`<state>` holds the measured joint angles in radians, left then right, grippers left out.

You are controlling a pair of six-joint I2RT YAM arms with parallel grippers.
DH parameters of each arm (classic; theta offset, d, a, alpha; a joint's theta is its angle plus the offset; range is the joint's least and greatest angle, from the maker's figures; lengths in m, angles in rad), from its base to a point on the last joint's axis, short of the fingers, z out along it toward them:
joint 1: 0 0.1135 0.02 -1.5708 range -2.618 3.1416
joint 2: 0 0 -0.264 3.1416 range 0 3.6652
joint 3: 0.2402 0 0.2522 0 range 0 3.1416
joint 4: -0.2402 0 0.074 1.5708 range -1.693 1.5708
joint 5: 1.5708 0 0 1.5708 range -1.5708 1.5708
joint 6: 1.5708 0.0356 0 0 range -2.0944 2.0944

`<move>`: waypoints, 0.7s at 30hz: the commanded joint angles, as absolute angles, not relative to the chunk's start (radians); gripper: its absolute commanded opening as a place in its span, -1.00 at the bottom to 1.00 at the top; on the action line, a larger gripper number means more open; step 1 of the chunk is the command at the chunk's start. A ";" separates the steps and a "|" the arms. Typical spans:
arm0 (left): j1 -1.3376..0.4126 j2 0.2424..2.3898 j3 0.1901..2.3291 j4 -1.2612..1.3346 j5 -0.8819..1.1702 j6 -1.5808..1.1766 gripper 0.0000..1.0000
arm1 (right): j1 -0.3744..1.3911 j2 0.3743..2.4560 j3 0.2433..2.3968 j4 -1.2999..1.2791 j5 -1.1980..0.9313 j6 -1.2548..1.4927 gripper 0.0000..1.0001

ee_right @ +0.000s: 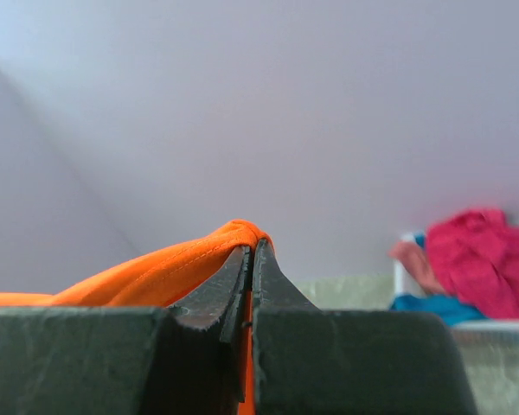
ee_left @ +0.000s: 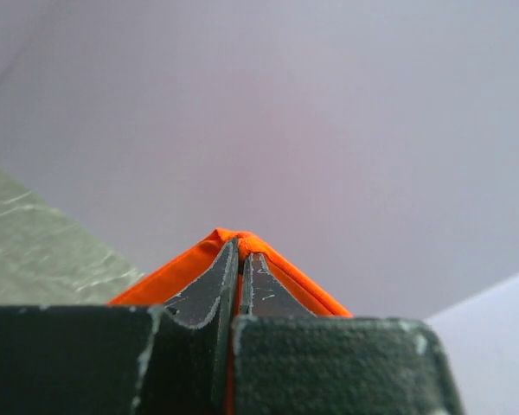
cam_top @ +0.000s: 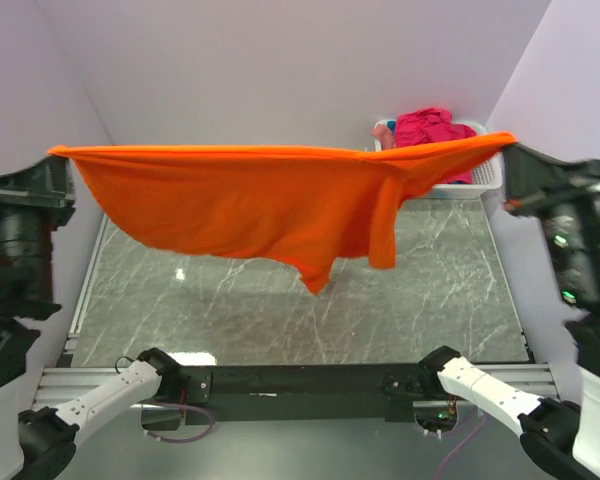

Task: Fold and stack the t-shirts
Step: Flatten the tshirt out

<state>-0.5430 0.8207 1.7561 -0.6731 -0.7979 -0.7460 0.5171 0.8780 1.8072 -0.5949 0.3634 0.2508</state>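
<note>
The large orange t-shirt (cam_top: 270, 205) hangs stretched in the air between both arms, high above the table, its lower edge sagging toward the middle. My left gripper (cam_top: 58, 153) is shut on its left corner; in the left wrist view the orange hem (ee_left: 242, 240) is pinched between the shut jaws. My right gripper (cam_top: 508, 142) is shut on the right corner; the orange cloth (ee_right: 156, 268) drapes over the shut jaws. A magenta shirt (cam_top: 430, 128), a pale pink one (cam_top: 384, 131) and a teal one (ee_right: 432, 304) lie in the basket.
A white slatted basket (cam_top: 488, 172) stands at the back right corner of the grey marble table (cam_top: 280, 310). Pale walls enclose the back and sides. The arm bases sit on a black rail (cam_top: 290, 380) at the near edge.
</note>
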 commanded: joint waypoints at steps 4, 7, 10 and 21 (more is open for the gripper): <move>-0.540 0.859 1.853 -0.618 -0.678 -0.612 -0.99 | 0.511 0.893 1.992 -0.623 0.261 0.178 -1.00; -0.540 0.894 1.873 -0.604 -0.708 -0.588 -0.99 | 0.511 0.937 2.032 -0.620 0.297 0.146 -1.00; -0.540 0.981 1.885 -0.615 -0.825 -0.584 -0.99 | 0.511 1.004 2.033 -0.600 0.412 0.115 -1.00; -0.190 1.393 1.607 -0.506 -0.642 -0.661 -0.99 | 0.384 1.311 1.682 -0.413 0.358 0.124 -1.00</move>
